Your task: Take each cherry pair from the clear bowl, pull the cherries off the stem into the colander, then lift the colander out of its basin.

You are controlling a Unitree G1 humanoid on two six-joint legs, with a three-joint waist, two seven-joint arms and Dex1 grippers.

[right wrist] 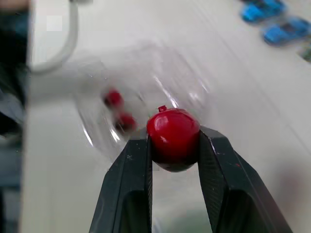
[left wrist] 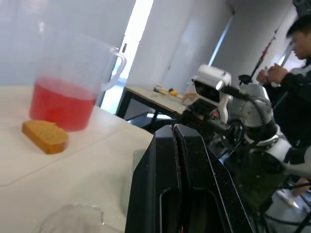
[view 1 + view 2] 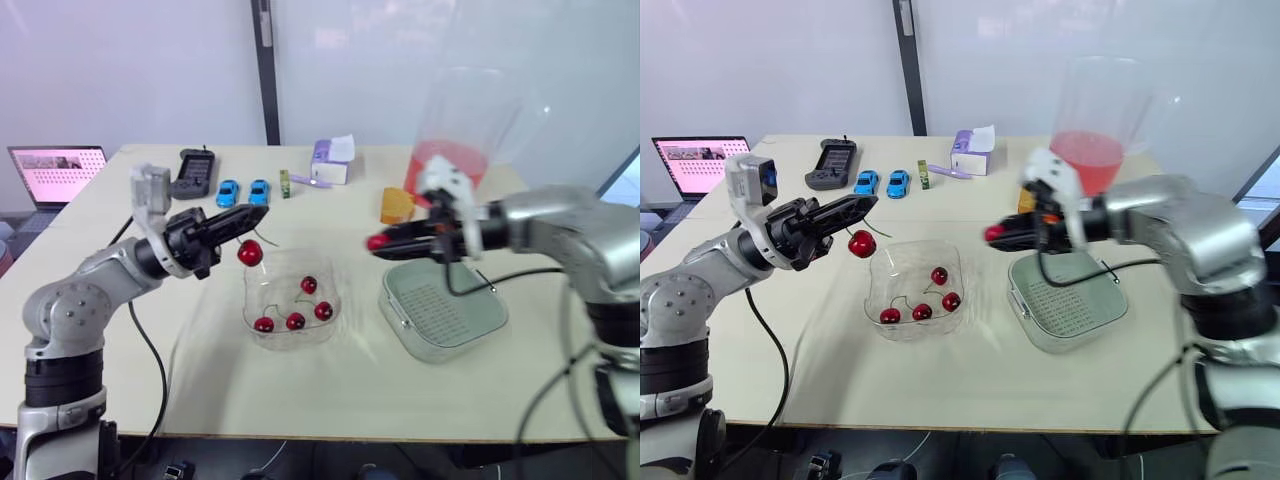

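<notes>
Beside the bowl (image 3: 285, 275), right gripper (image 3: 377, 243) clamps one cherry (image 1: 173, 141).

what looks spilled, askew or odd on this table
Nothing spilled or damaged. One cherry dangles from the left gripper near the clear bowl rim; the right gripper clamps a second cherry, short of the colander.

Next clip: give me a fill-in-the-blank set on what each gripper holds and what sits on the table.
The right gripper is shut on a single red ____.
The clear plastic bowl holds ____ red cherries.
The left gripper dangles another cherry by its thin ____.
The tall clear pitcher holds ____ liquid.
Missing words: cherry; four; stem; red.
</notes>
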